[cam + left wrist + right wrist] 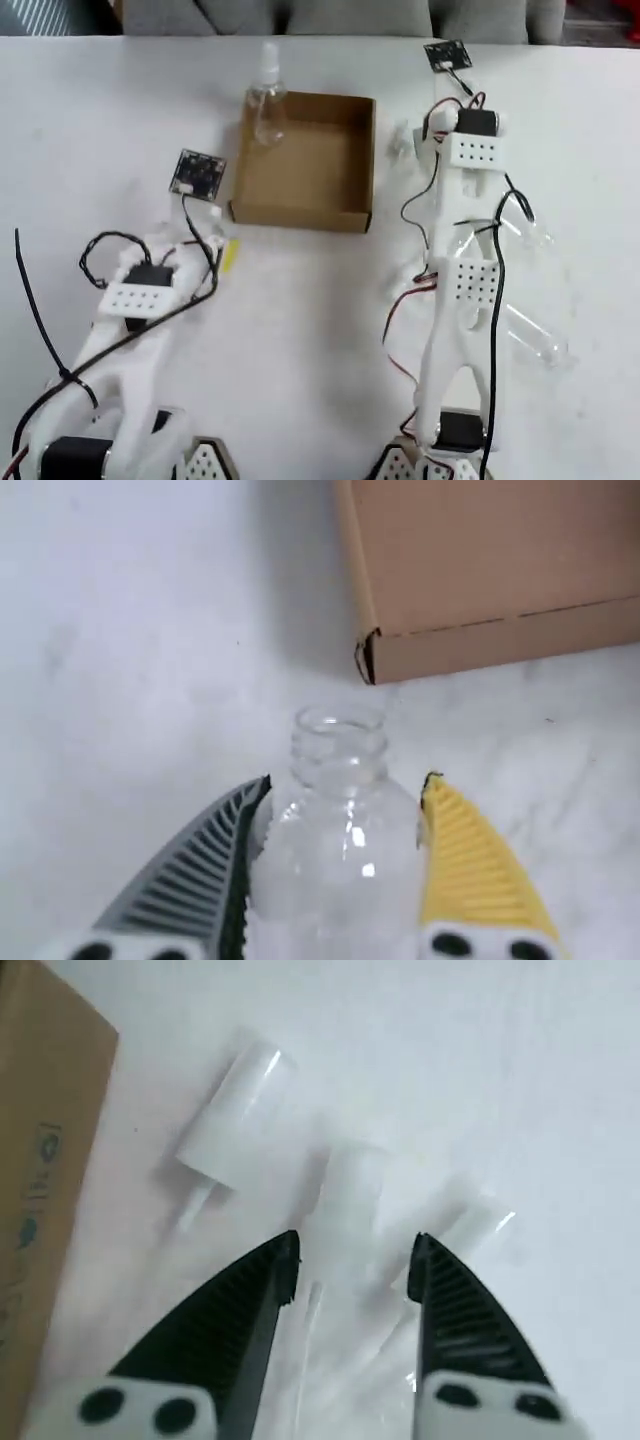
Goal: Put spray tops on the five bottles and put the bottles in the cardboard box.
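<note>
We found the left hand (347,783) pinching an uncapped bottle (340,850). The right hand (355,1245) was spread, with a spray top (352,1185) just beyond its tips.

The cardboard box (310,170) is a shallow, open brown tray flat on the bench. A capped bottle (266,110), clear with its spray top on, rests in the box's far left corner. An uncapped bottle (340,840), also clear, sits between the fingers of the left pincer (345,785) with its open neck toward a near box corner, and a third clear bottle (536,341) lies on its side well right of the box. A white spray top (235,1105) lies loose beside the box with its thin tube showing, and a second spray top (352,1185) lies just beyond the parted fingers of the right pincer (350,1260).
</note>
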`<move>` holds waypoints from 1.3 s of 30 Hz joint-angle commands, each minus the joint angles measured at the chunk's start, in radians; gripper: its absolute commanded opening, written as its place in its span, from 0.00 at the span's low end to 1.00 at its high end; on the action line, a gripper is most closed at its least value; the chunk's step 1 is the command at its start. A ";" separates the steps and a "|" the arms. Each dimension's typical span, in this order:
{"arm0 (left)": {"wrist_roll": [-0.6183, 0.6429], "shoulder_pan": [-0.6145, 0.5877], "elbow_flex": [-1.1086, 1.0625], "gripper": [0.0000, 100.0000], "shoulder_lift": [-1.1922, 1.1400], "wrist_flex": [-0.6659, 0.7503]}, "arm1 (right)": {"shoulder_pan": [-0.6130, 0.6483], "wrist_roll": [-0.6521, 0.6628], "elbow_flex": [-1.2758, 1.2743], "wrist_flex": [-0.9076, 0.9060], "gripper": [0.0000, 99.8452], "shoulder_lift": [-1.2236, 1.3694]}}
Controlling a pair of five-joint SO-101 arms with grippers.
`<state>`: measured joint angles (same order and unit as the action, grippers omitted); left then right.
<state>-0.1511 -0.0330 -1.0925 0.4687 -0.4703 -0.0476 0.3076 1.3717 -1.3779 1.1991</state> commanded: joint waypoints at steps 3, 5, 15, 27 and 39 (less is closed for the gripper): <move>0.011 -0.010 0.012 0.02 0.041 0.028 | -0.008 -0.006 0.002 0.065 0.18 0.008; 0.011 -0.010 0.012 0.02 0.041 0.028 | -0.008 -0.005 0.000 0.076 0.18 0.028; 0.011 -0.010 0.012 0.02 0.039 0.028 | -0.018 -0.005 0.009 0.157 0.08 0.102; 0.011 -0.010 0.012 0.02 0.039 0.028 | -0.065 0.038 0.011 -0.079 0.02 -0.127; 0.011 -0.010 0.012 0.02 0.039 0.028 | -0.311 0.032 -0.127 -0.358 0.02 -0.515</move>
<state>-0.1511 -0.0330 -1.0925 0.4687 -0.4703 -0.2777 0.3399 1.2935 -1.7031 0.8324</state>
